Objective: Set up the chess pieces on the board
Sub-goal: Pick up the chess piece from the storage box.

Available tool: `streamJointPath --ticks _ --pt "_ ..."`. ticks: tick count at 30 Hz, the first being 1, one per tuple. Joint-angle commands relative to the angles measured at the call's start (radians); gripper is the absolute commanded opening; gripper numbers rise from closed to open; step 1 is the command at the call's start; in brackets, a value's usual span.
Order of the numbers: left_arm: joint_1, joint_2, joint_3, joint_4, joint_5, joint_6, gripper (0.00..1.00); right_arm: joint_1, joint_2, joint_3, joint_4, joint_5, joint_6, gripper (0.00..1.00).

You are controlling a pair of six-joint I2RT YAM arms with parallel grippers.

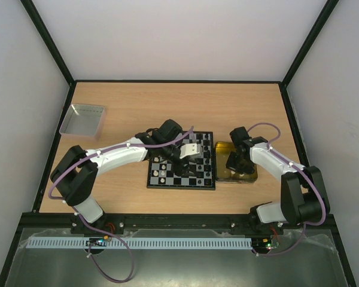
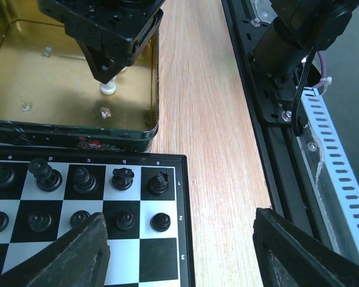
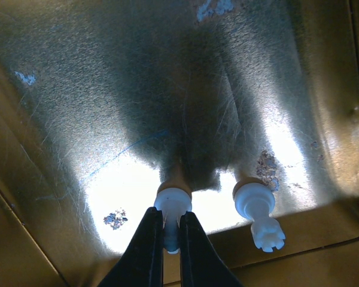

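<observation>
While my right tool (image 3: 171,226) sits down inside the gold tin tray (image 3: 137,89), its jaws are closed tight on a small white chess piece (image 3: 172,203). They pinch its slim upper part, and the round base shows beyond the fingertips. I cannot tell whether that base touches the tray floor. A second white piece, a rook (image 3: 259,218) by its notched crown, stands upright just beside the held one, clear of the fingers. My left tool (image 2: 180,239) hangs open and empty over the chessboard (image 1: 179,186). Black pieces (image 2: 122,178) stand there in two rows. Board and tray lie side by side on the wooden surface (image 2: 209,119).

I judge the held piece to be light, hard and smooth, probably plastic, so it could twist or squirt out of a pinch. A hold across the narrow neck, with the axis kept upright, seems safest. The rook looks likely to tip on that shiny floor, so I would take it across its waist.
</observation>
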Motion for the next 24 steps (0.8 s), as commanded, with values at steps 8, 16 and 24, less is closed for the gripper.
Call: streamJointPath --ticks 8,16,24 --pt "-0.007 -0.04 0.022 -0.02 -0.076 0.016 0.75 -0.004 -0.02 0.071 -0.061 0.059 0.004 0.02" --pt "-0.039 -0.134 -0.077 0.17 -0.496 -0.04 0.75 -0.004 -0.044 0.119 -0.113 0.088 0.009 0.02" --pt "-0.06 -0.215 -0.157 0.213 -0.578 -0.033 0.76 0.004 -0.068 0.144 -0.136 0.089 0.025 0.02"
